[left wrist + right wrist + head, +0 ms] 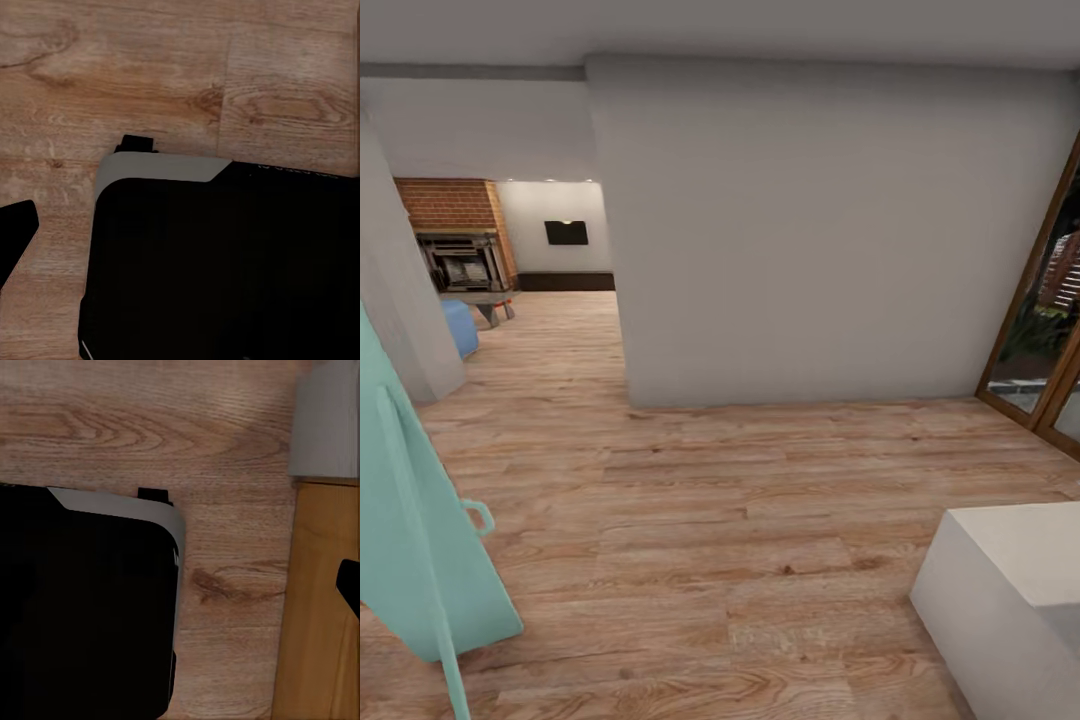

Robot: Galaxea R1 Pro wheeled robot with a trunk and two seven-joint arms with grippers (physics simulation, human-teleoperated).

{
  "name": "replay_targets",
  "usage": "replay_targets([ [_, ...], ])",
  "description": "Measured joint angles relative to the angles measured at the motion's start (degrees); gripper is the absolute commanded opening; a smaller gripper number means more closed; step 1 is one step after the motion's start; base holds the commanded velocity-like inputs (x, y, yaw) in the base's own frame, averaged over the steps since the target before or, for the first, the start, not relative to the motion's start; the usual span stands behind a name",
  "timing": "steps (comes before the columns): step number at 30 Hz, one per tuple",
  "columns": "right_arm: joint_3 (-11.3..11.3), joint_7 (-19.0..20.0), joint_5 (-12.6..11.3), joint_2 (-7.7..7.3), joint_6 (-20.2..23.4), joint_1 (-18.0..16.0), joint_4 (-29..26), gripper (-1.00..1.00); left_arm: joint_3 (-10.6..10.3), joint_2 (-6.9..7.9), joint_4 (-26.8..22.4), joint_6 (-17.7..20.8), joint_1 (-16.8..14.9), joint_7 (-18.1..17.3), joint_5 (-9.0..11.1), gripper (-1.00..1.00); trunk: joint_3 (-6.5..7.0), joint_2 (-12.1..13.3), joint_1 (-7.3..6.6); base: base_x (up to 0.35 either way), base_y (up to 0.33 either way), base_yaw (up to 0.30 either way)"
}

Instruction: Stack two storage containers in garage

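Gripper state cannot be read on either arm: in the left wrist view a single dark fingertip (16,232) pokes in at the left edge over wood planks, and in the right wrist view a dark fingertip (351,585) shows at the right edge, with no second finger of either gripper to judge the gap by. Neither fingertip touches anything that can be made out. A large part of each wrist picture is taken up by a black, rounded-cornered body with a pale grey upper rim, the robot base (217,262), which sits on the wood floor; the right wrist view has it at lower left. In that same view a grey block sits at upper right and a strip of smoother, more orange wood runs down the right side. From the head view, the living room (550,250) lies far back in the upper left, seen past a pale grey wall (800,230) that fills the centre: a black wall TV (566,232), a dark low cabinet (565,281) beneath it, a brick fireplace (460,250) and a blue seat edge (460,327). Light wood plank floor (710,520) runs from there to the foreground. A turquoise panel (410,520) with a small handle leans in at lower left, a white block (1010,600) sits at lower right, and a wood-framed glass door (1045,320) stands at the right edge.
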Motion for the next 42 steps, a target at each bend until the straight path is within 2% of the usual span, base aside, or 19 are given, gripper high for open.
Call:
replay_targets([
  [42,-0.1,0.0,-0.1,0.20,0.1,0.0,0.0,1.00,0.0,-0.01,0.0,0.0,0.0,0.0,-0.1,1.00,0.00,0.0,0.00,0.322,0.000,0.000],
])
